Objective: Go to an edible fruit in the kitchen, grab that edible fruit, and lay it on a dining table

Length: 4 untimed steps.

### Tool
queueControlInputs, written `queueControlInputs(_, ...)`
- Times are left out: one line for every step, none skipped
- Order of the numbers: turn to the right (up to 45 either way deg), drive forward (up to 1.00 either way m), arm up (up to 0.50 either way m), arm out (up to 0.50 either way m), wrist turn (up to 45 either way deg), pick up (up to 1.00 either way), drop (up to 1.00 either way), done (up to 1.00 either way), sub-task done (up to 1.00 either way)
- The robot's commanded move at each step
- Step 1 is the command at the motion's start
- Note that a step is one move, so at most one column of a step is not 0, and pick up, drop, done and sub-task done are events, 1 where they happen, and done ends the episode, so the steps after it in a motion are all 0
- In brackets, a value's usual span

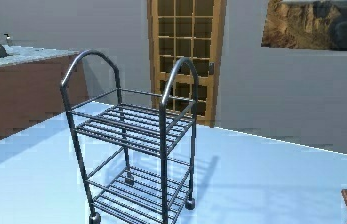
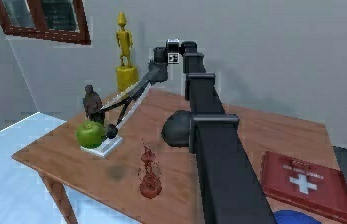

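A green apple is glowing on a white square at nine o'clock on the brown table, while a red case at four o'clock is showing a white cross. A yellow figurine is standing at eleven o'clock.

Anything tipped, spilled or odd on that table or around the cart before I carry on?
Nothing stands out. The green apple sits on a white mat near the table corner, the yellow figure and dark statuette stand upright, and the wire cart stands level on the floor.
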Motion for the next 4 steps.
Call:
queueControlInputs(0.0,0.00,0.00,0.00,45.0,0.00,0.00,0.00,0.00)
queueControlInputs(0.0,0.00,0.00,0.00,45.0,0.00,0.00,0.00,0.00)
queueControlInputs(0.0,0.00,0.00,0.00,36.0,0.00,0.00,0.00,0.00)
queueControlInputs(0.0,0.00,-0.02,0.00,0.0,0.00,0.00,0.00,0.00)
